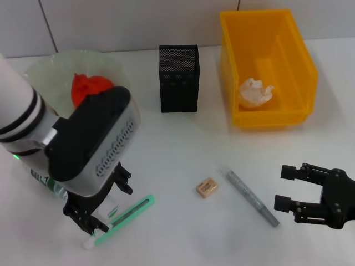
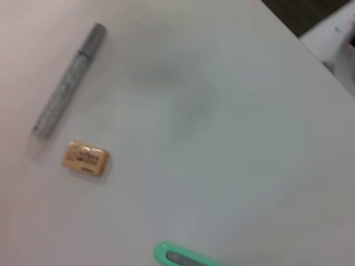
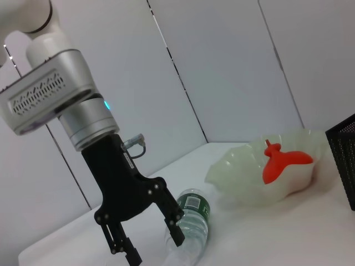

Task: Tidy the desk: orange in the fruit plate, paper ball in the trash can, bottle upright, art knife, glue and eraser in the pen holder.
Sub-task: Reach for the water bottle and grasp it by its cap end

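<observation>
The left tool [image 3: 147, 230] hangs with its fingers apart over the lying bottle [image 3: 191, 221] at the near left of the surface [image 1: 177, 183], so setting the bottle upright seems the step in hand. Next it should probably lower and close around the bottle's body. The right tool [image 1: 288, 188] waits open, near the right edge.

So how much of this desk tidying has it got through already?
Two steps look done: the paper ball lies in the yellow bin and the orange sits in the fruit plate. In hand: the left gripper, jaws open, is beside the lying bottle. Left: eraser, green art knife and grey glue pen outside the pen holder. The right gripper waits open.
</observation>
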Available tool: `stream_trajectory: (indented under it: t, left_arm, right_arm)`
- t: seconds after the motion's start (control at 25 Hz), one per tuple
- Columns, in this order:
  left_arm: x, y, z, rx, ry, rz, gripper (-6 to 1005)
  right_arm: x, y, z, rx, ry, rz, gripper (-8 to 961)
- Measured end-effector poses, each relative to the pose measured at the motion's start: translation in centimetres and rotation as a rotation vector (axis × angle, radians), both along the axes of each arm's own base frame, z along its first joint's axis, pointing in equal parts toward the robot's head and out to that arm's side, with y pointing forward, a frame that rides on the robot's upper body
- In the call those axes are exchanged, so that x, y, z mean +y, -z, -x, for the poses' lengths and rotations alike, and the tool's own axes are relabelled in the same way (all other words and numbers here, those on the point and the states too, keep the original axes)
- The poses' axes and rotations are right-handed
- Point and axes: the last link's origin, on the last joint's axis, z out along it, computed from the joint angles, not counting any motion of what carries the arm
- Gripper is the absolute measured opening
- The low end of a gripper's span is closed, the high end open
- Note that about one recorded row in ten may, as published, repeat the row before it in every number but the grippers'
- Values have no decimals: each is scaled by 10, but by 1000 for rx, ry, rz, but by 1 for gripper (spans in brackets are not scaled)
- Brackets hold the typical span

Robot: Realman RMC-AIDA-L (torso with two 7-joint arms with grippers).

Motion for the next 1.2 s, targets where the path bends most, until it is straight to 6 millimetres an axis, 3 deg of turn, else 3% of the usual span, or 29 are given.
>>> stream_trajectory:
  t: [0.48,1.2]
  left_arm:
    - [8,15,-9,125,103,43,753]
    - [13,35,0,209,143,78,751]
  right_arm:
    - [1,3,2,17,-1,6,833]
    - [0,4,1,17,2,10,831]
